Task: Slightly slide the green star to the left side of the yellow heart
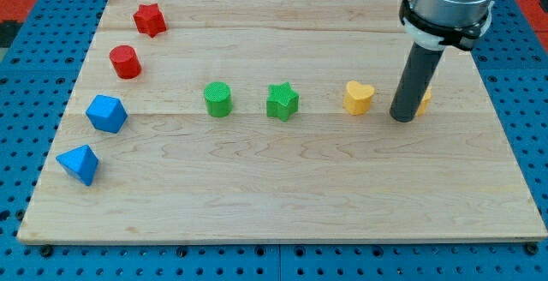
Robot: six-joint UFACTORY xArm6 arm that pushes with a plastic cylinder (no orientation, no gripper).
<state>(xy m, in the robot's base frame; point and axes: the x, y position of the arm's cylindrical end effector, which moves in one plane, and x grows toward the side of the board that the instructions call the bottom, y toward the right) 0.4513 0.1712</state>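
The green star (282,101) lies near the board's middle. The yellow heart (359,97) lies to its right, with a gap between them. My tip (403,117) rests on the board just right of the yellow heart, apart from it. A second yellow block (423,101) is mostly hidden behind the rod; its shape cannot be made out. The tip is far to the right of the green star.
A green cylinder (217,99) lies left of the star. A red star (149,19) and red cylinder (125,62) lie at the upper left. Two blue blocks (106,113) (79,164) lie at the left edge of the wooden board (282,195).
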